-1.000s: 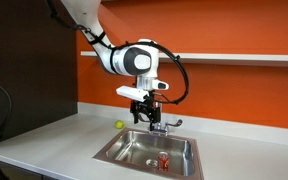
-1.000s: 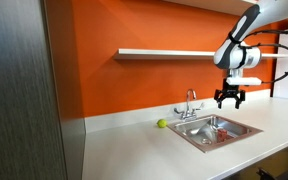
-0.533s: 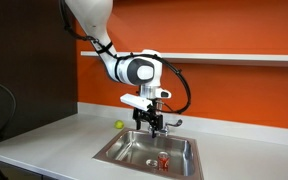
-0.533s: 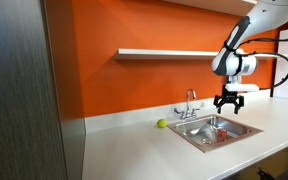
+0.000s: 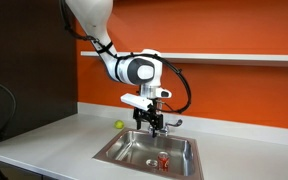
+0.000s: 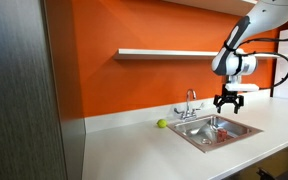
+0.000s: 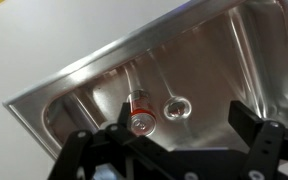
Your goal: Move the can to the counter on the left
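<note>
The small red can (image 5: 163, 158) stands upright on the bottom of the steel sink (image 5: 114, 153). It also shows in an exterior view (image 6: 222, 131) and in the wrist view (image 7: 141, 112), silvery top up, beside the drain (image 7: 175, 108). My gripper (image 5: 151, 123) hangs above the sink, open and empty, well clear of the can; it also shows in an exterior view (image 6: 228, 102) and in the wrist view (image 7: 189, 125). The light grey-white counter (image 5: 54, 135) spreads around the sink in both exterior views (image 6: 134, 150).
A small yellow-green ball (image 5: 120, 125) lies on the counter by the sink's back corner. A faucet (image 6: 190, 103) stands behind the basin. A narrow pale shelf (image 6: 164, 52) runs along the orange wall. A dark cabinet (image 6: 19, 90) bounds one end.
A second ago my gripper was higher; it came down toward the sink. In the last half second nothing has visibly moved.
</note>
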{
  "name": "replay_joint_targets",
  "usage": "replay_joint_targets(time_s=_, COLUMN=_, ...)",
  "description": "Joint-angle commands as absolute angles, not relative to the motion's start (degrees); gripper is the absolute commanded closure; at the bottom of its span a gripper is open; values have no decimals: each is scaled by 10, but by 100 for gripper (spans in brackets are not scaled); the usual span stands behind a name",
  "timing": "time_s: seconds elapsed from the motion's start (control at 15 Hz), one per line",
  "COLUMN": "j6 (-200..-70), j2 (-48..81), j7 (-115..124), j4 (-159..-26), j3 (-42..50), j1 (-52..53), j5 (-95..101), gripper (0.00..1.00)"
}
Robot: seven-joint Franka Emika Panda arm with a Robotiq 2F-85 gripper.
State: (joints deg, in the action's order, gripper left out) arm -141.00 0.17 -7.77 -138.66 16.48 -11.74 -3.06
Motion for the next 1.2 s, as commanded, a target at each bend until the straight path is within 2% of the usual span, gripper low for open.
replay_joint_targets(time_s=0.0, j6=-1425, j2=16, j7=-71, j4=-1379, j3=155, j1=-126, j5=-30, gripper=0)
replay_joint_targets(time_s=1.13, j6=-1449, j2=210, j7=-89, j4=-1226, j3=138, j1=-157, j5=-63, gripper=0)
